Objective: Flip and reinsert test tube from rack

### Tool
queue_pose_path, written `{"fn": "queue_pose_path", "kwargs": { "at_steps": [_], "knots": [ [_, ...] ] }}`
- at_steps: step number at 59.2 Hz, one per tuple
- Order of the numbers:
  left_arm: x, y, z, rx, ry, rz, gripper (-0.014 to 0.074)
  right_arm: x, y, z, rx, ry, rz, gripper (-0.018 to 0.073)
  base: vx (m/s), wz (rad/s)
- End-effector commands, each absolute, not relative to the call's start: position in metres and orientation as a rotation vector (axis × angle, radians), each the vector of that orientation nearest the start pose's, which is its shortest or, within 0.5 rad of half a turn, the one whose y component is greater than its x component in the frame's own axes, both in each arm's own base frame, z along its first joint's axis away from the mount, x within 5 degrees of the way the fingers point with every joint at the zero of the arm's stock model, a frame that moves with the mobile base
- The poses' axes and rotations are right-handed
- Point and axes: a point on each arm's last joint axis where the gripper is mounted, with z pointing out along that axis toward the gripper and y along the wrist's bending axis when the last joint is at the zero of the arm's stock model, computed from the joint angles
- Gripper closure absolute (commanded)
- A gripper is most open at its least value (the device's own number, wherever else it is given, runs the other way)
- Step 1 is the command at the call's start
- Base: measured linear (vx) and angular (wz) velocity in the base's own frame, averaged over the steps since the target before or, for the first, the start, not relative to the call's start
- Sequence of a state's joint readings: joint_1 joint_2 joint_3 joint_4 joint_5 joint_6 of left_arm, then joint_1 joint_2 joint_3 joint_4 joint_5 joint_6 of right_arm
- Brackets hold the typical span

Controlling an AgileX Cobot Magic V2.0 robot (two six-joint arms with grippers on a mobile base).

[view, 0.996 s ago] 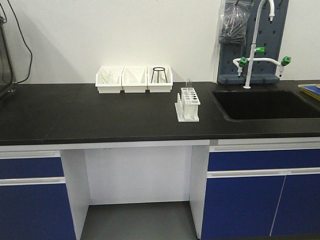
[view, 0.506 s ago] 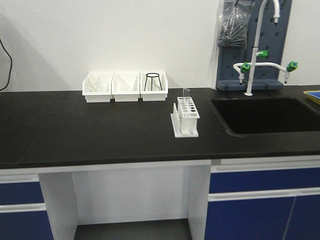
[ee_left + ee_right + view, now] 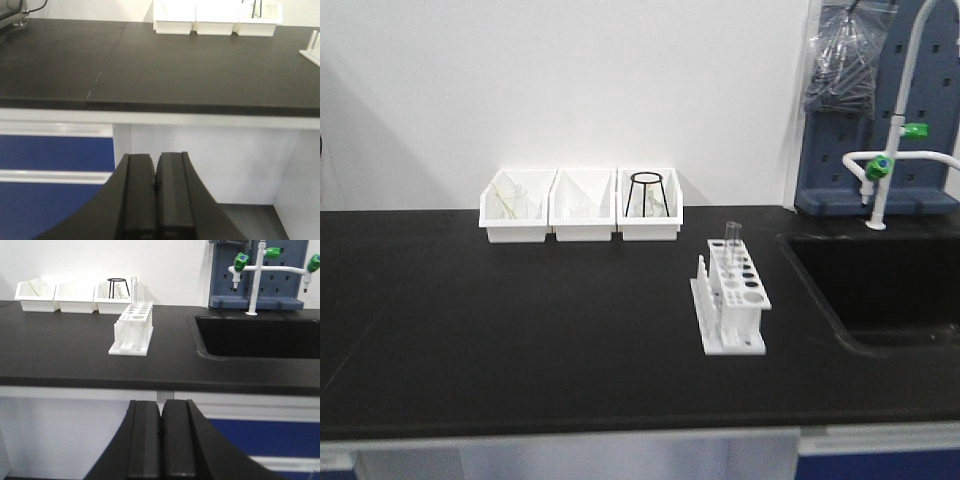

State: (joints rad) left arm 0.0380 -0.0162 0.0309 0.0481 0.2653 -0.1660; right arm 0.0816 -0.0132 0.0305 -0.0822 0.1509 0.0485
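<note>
We see the rack (image 3: 732,305) standing on the black counter (image 3: 520,340), right of the middle and just left of the sink (image 3: 880,290). Two clear test tubes stand upright in holes at the rack's far end. Three white bins (image 3: 582,232) sit in a row at the far edge against the wall, to the far left of the rack and well apart from it. A faucet (image 3: 876,168) with green valves rises at the far side of the sink.

The right gripper (image 3: 161,404) is clenched, its fingers pressed together on nothing. It hangs in front of the counter's near edge, above the level of the top. The rack lies farther in and slightly left of it, well apart.

The left gripper (image 3: 156,160) is likewise clenched on nothing, low before the near edge. In its view only a sliver of the rack shows at the far right border. Neither claw touches rack or tube.
</note>
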Motion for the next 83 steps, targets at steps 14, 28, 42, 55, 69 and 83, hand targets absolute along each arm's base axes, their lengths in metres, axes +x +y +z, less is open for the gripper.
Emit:
{"fn": "queue_pose_path", "kwargs": {
  "at_steps": [14,28,42,55,69,83],
  "knots": [
    [0.0553,0.0026,0.1872,-0.137,1.664,-0.061,0.0603,0.0566,0.0039,0.1976,-0.093,1.563,0.021,0.0568,0.49,0.05],
    [0.0553,0.0026,0.1872,-0.137,1.664,-0.061,0.0603,0.0566,0.0039,0.1976,-0.093,1.563,0.021,0.0568,0.46,0.01],
    [0.0553,0.0026,0.1872,-0.137,1.664,-0.061,0.0603,0.0566,0.0039,0.1976,-0.093,1.563,0.021,0.0568,0.42,0.01],
    [0.0553,0.0026,0.1872,-0.137,1.664,-0.061,0.0603,0.0566,0.0039,0.1976,-0.093,1.563,0.021,0.0568,0.36,0.03],
    [0.0553,0.0026,0.1872,-0.137,1.664,-0.061,0.0603,0.0566,0.0039,0.1976,-0.093,1.563,0.021,0.0568,0.24,-0.03],
    [0.0553,0.0026,0.1872,-0.137,1.664,-0.061,0.0603,0.0566,0.0039,0.1976,-0.093,1.563,0.021,0.0568,0.08,-0.02]
  ]
}}
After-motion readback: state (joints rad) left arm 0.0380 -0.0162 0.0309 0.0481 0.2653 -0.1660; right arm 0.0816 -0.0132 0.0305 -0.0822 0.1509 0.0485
